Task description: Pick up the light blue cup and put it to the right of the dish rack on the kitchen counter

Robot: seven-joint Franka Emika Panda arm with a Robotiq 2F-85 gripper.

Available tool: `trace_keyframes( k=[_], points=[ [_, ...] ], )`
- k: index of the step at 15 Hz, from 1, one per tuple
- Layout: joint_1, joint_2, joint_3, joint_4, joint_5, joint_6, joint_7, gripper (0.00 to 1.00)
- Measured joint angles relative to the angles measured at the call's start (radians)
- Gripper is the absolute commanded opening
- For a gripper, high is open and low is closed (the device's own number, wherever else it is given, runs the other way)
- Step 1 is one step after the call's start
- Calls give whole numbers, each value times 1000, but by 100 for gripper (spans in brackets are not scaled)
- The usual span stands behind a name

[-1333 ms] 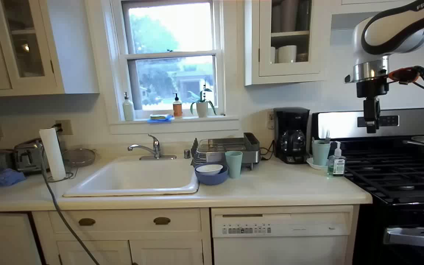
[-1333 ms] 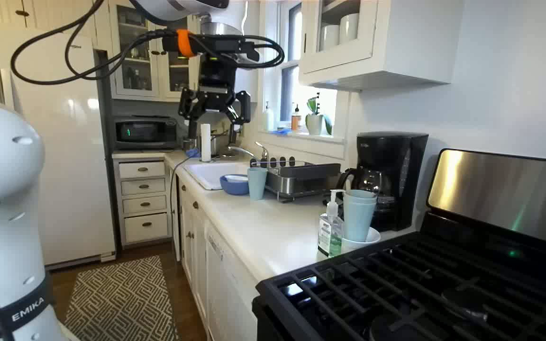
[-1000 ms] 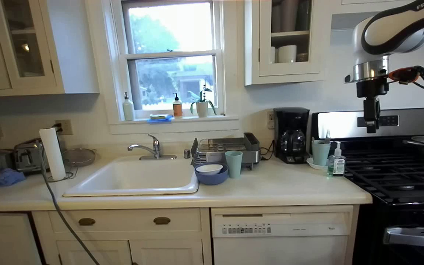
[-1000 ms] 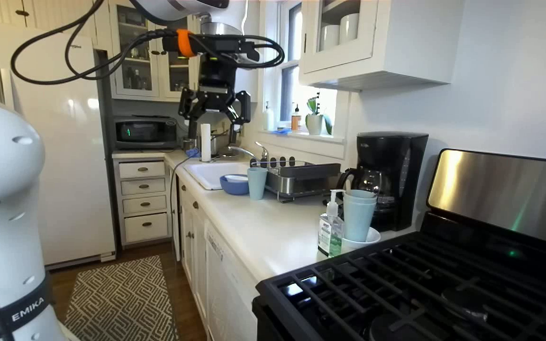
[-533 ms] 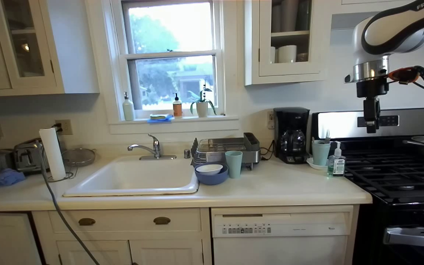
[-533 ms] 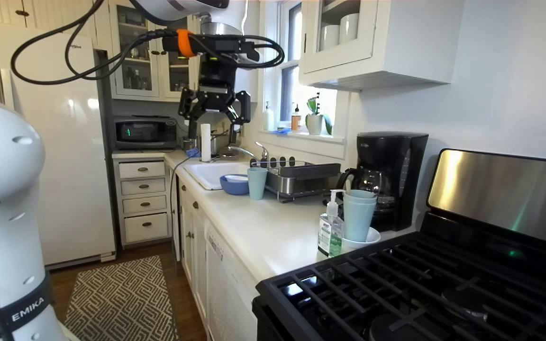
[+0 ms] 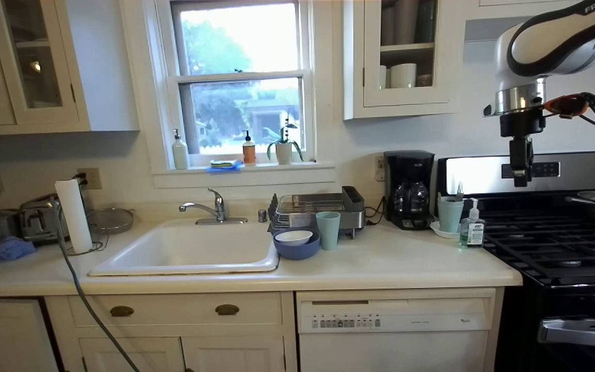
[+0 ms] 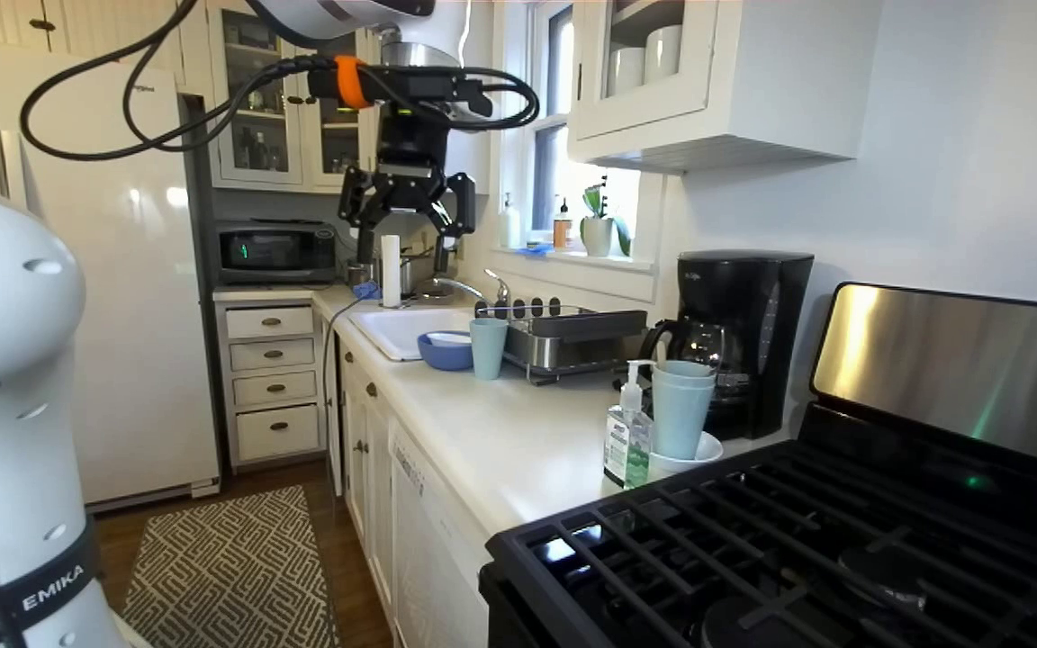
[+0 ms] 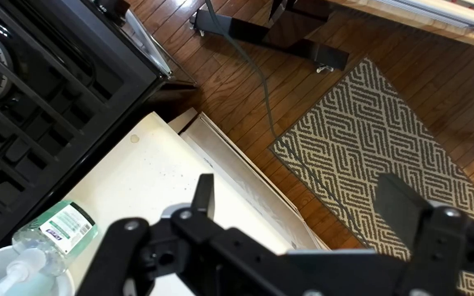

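The light blue cup (image 7: 328,231) stands upright on the kitchen counter (image 7: 401,266), in front of the dish rack (image 7: 353,219) and beside a dark blue bowl (image 7: 297,251). Both exterior views show the cup (image 8: 488,349) and the dark grey rack (image 8: 563,351). My gripper (image 8: 403,261) is open and empty, high in the air with its fingers down. In an exterior view the gripper (image 7: 521,181) appears at the right, before the stove's back panel. In the wrist view its spread fingers (image 9: 296,183) have nothing between them; the light blue cup and rack are out of view there.
A second pale blue cup (image 7: 450,216) with utensils stands on a white dish near a soap bottle (image 7: 472,230), beside the black stove (image 8: 807,540). A black coffee maker (image 7: 409,191) stands behind. The sink (image 7: 189,248) lies left of the bowl. An upper cabinet (image 8: 716,81) overhangs.
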Motion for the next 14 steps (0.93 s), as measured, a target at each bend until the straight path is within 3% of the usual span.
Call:
trace_keyframes(
  k=[3,9,14],
  points=[
    [17,19,43,12,37,-19,81,100],
    [69,127,228,106,215,-33,485,100],
    [68,269,274,204,313,54,751,100]
  ],
)
